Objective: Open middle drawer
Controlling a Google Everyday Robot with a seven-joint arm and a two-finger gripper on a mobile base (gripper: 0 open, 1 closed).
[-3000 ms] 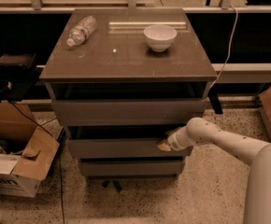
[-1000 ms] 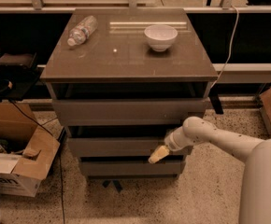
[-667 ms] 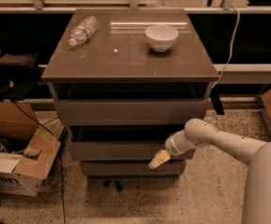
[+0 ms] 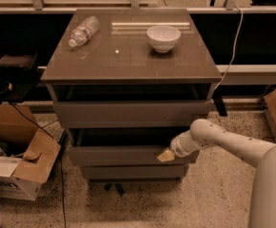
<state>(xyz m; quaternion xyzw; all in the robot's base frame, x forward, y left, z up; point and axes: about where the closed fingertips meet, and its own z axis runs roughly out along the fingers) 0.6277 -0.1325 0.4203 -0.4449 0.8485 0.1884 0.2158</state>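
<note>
Grey-brown cabinet [image 4: 128, 61] fills centre of frame w/ 3 drawers stacked. Middle drawer [image 4: 114, 155] sits just below centre; its plain front stands fwd w/ a dark gap showing above it, so it's partly out. Gripper [image 4: 166, 155] is at the right part of that front, tan tip over the panel near its upper edge. White arm [image 4: 223, 144] comes in from lower right. Can't tell how far the gripper is open, or whether it has hold of anything. Top drawer [image 4: 128, 114] also shows a dark gap above it; bottom drawer [image 4: 133, 172] is set further back. On the cabinet top: clear bottle [image 4: 83, 31] lying upper left, white bowl [image 4: 163, 37] upper centre-right. Cardboard box [image 4: 19, 160] on the floor, lower left
</note>
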